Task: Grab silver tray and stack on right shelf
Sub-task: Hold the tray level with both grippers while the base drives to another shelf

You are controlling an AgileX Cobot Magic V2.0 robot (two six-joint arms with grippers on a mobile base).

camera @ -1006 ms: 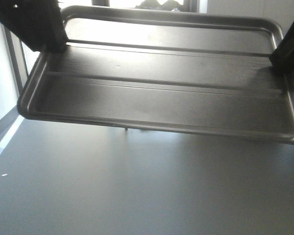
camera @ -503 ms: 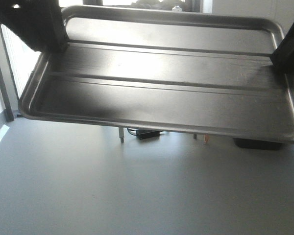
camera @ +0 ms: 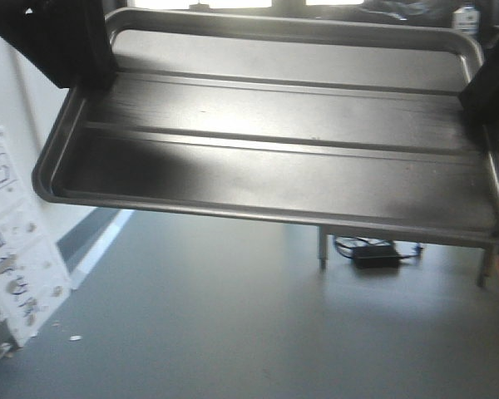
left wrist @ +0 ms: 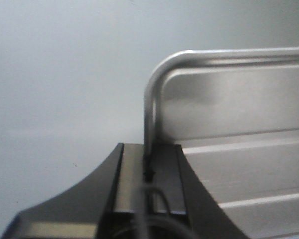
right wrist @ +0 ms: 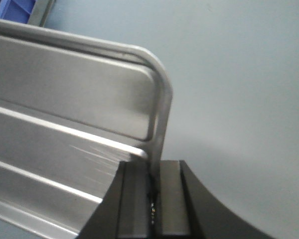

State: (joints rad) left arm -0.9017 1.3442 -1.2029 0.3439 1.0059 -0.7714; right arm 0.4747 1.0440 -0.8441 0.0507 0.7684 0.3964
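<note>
Left black gripper (left wrist: pixel 149 168) is clamped on the left short rim of the shiny silver rectangular metal tray (camera: pixel 274 141), jaws closed down to rim thickness. Right black gripper (right wrist: pixel 154 173) pinches the right short rim the same way. Tray hangs between both arms, clear of the smooth grey floor (camera: pixel 216 332), with its ridges running left-right. White printed panel (camera: pixel 12 249) leans near left. Thin metal leg (camera: pixel 322 249) stands far right, with a small black power brick (camera: pixel 374 254) just beside it.

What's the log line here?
phase: carry; silver tray: held aloft; left gripper: shut on tray; right gripper: shut on tray; right shelf: unseen
</note>
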